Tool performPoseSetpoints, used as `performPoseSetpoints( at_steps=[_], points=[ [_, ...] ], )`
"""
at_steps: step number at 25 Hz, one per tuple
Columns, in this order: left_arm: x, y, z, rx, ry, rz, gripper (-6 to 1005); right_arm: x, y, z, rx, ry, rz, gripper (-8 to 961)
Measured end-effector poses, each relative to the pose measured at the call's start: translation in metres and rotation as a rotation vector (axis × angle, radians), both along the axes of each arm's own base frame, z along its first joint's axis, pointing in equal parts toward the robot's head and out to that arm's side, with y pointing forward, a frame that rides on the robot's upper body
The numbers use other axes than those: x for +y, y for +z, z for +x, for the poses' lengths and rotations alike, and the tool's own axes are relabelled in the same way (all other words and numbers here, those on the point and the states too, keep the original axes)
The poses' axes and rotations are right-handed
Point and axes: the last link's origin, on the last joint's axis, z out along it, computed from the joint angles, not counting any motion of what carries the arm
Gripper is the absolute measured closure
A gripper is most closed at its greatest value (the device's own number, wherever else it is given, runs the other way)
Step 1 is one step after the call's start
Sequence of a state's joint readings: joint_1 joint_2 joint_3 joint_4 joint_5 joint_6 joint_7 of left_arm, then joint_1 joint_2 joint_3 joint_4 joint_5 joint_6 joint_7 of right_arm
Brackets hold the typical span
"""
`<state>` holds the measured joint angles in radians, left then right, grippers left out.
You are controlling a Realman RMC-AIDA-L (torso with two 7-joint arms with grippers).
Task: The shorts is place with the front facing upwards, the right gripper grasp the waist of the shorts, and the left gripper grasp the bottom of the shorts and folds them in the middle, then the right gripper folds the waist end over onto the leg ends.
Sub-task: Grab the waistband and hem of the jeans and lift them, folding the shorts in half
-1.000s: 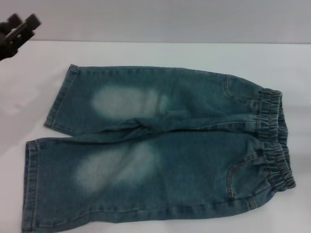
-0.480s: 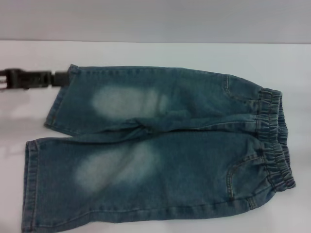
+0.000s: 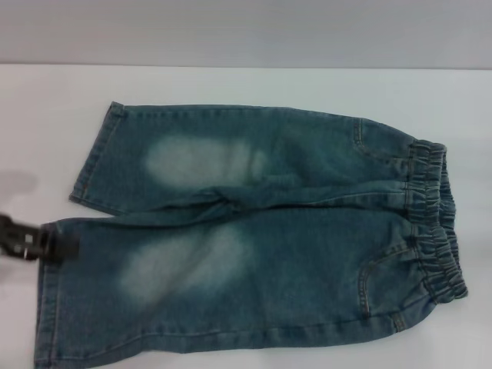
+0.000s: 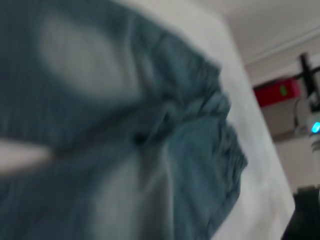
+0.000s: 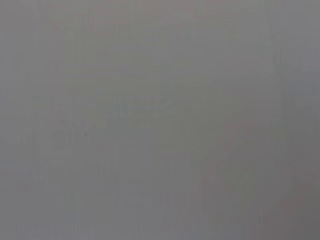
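The shorts (image 3: 269, 231) lie flat, front up, on the white table (image 3: 246, 84). Their gathered waist (image 3: 434, 223) is at the right. The bottom points left, with the far leg's hem (image 3: 96, 157) and the near leg's hem (image 3: 48, 307). My left gripper (image 3: 65, 247), a black claw, reaches in from the left edge. Its tip sits at the upper corner of the near leg's hem. The left wrist view shows the shorts (image 4: 100, 125) close up, with the waist (image 4: 225, 140) at their far end. My right gripper is out of view, and its wrist view shows only plain grey.
The table's far edge (image 3: 246, 66) meets a grey wall. In the left wrist view, a red box (image 4: 277, 91) and dark equipment (image 4: 307, 210) stand beyond the table's end.
My left gripper came down from the far left corner to the far leg's hem, then nearer to the near leg's hem. The shorts have not moved.
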<state>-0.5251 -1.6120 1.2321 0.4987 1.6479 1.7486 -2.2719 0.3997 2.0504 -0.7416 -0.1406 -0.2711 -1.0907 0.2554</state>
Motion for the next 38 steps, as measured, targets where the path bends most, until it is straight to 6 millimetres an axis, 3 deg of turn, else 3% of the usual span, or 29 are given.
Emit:
performPoseSetpoints(
  at_steps=[2,7,10,15,21,38],
  points=[
    [-0.015,-0.009,-0.01,0.058,0.064,-0.107,288,0.0,0.001,0.0,-0.001,0.001,0.001,163],
    [-0.015,-0.009,-0.01,0.058,0.064,-0.107,288,0.001,0.001,0.0,-0.002,-0.001,-0.001,163],
    [-0.036,-0.015,-0.032,0.126,0.212,-0.174,288,0.002,0.001,0.0,-0.002,-0.004,-0.003,163],
    [-0.039,-0.015,-0.034,0.123,0.253,-0.178,289,0.001,-0.001,0.001,-0.002,-0.005,-0.008,164],
    [-0.055,-0.016,-0.054,0.183,0.377,-0.191,289,-0.001,-0.003,0.001,0.0,-0.009,-0.015,164],
    [-0.059,-0.035,-0.057,0.229,0.374,-0.224,289,-0.001,-0.004,0.0,-0.004,-0.003,-0.022,164]
  ],
)
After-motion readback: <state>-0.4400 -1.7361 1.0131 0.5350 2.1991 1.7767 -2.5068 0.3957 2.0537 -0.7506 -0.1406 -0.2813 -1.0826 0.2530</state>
